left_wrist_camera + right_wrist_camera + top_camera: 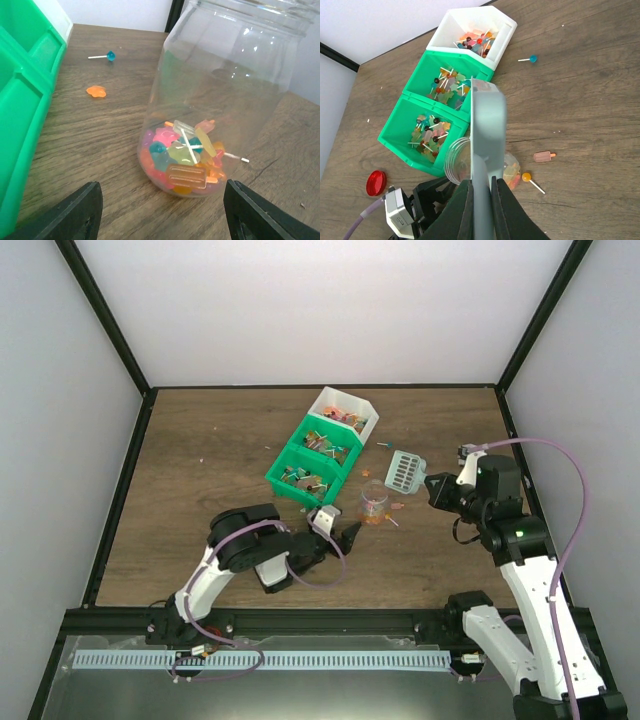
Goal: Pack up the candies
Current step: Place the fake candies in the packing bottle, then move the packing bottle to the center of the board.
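Few candies [182, 160] are packed so far: a shallow layer covers the bottom of the clear jar [225, 95], which stands upright on the table [200, 470] just beside the green bins [272, 480], and most of the jar is empty. The bulk of the stock sits in the two green bins and the white bin [368, 425]. Strays lie loose on the table: a blue lollipop [532, 58], a pink popsicle shape [543, 156], an orange lollipop [526, 176] and an orange gummy [96, 91]. My read: early stage, many scoops left, then strays, then capping; the red lid [376, 182] lies off to the side. The right end effector [481, 195] is clamped narrow on the handle of the scoop [403, 472], whose head looks empty from above. The left end effector [345, 535] stands wide at the jar's base, fingers [75, 212] apart from the glass, holding nothing. No brands, labels or readable writing anywhere.
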`<state>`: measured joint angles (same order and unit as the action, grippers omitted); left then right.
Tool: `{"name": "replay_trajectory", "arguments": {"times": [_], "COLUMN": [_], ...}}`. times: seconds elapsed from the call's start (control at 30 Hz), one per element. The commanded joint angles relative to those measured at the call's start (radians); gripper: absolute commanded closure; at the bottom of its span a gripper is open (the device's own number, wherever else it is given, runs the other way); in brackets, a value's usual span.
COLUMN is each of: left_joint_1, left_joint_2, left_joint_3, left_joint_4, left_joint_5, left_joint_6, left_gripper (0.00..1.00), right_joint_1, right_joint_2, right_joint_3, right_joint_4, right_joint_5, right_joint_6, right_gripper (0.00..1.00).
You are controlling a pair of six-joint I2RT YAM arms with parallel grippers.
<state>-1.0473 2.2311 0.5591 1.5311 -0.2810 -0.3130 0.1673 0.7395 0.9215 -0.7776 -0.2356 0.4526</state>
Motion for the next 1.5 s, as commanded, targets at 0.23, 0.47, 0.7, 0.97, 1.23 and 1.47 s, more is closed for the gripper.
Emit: {"name": "replay_trajectory", "arguments": {"times": [0.23, 0.47, 0.7, 0.97, 1.23, 1.47], "left_joint_1": [-0.003, -0.025, -0.013, 0.291, 0.599, 0.637], "left_joint_2": [-0.118, -0.346, -0.682, -0.825, -0.716, -0.551], "left_joint_3": [-0.186, -0.282, -0.204, -0.042, 0.159, 0.288], "left_joint_4": [-0.051, -0.159, -0.588, -0.977, -1.215, -1.297], "left_joint_5": [0.067, 0.007, -0.172, -0.062, 0.143, 0.206], "left_joint_6": [-0.048, -0.016, 0.046, 0.016, 0.030, 0.074], "left_gripper": [0.32, 0.33, 0.33, 0.31, 0.32, 0.33], "right_joint_1": [0.011, 0.011, 0.011, 0.011, 0.012, 0.079], "right_joint_2": [0.058, 0.277, 0.480, 0.488, 0.574, 0.616], "right_joint_3": [0.085, 0.132, 0.186, 0.145, 0.238, 0.275], "right_joint_4": [0.103, 0.285, 0.371, 0.404, 0.373, 0.356], "right_joint_5": [-0.052, -0.197, -0.216, -0.152, -0.264, -0.240], "right_joint_6": [0.052, 0.145, 0.198, 0.210, 0.212, 0.206], "right_gripper": [0.99, 0.99, 0.99, 0.99, 0.99, 0.99]}}
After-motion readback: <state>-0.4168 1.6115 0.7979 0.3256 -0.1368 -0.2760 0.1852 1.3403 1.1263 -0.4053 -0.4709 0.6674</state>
